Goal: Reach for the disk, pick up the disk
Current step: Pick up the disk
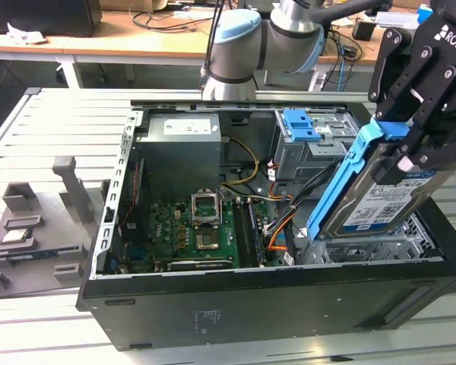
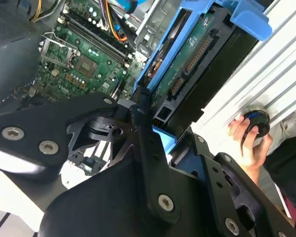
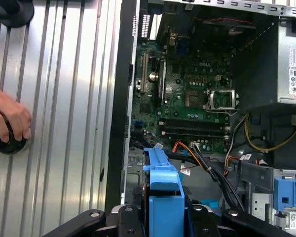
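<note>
So the gripper (image 1: 410,152) is already clamped onto the disk (image 1: 372,190), no gap to close at all: the black fingers (image 1: 401,163) pinch it near its upper end, one on each flat side as far as the exterior view lets me judge. The disk is tilted steeply, long axis running from the grip point down and toward the exterior view's left, with its lower end sitting just above the silver drive cage (image 1: 380,247) at the front corner of the open computer case (image 1: 213,304). I can't tell if that lower edge is touching the cage rails or has just cleared them, it's really close either way. So the disk basically hangs below the gripper, lengthwise away from it, label side facing the camera and the blue bracket (image 1: 342,182) running along the edge toward the motherboard (image 1: 190,228). In the second wrist view you see the connector end of the disk (image 2: 187,64) pointing away from the gripper linkages, and the first wrist view looks straight down the blue bracket (image 3: 165,197) toward the board. There's one arm, so nothing to choose there. Also worth noting, a person's hand (image 3: 7,118) is resting on a black knob (image 3: 7,140) on the slatted table (image 3: 64,98) just beside the case, well apart from the disk.
</note>
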Robot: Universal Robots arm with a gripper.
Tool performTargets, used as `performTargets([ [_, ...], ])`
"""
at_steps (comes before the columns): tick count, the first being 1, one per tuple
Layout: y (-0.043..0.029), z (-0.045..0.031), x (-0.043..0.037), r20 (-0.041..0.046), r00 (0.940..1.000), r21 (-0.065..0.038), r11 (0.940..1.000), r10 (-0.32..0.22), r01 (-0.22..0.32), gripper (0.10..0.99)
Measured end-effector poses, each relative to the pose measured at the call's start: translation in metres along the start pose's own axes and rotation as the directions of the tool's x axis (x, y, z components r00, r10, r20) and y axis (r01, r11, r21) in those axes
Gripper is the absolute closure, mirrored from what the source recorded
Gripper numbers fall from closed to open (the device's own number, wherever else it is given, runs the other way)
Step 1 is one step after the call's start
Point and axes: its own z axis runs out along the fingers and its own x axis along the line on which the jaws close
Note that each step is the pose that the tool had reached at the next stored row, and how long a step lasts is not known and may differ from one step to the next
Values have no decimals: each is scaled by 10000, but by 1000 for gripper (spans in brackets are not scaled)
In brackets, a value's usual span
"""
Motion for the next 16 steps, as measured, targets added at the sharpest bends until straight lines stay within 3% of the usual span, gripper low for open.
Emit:
performTargets([
  [3,-163,49,-42,3,10000,-33,10000,1,-1,718],
  [7,-290,87,-78,4,10000,-57,10000,2,-2,718],
  [16,-302,95,-82,4,10000,-60,10000,3,-3,718],
])
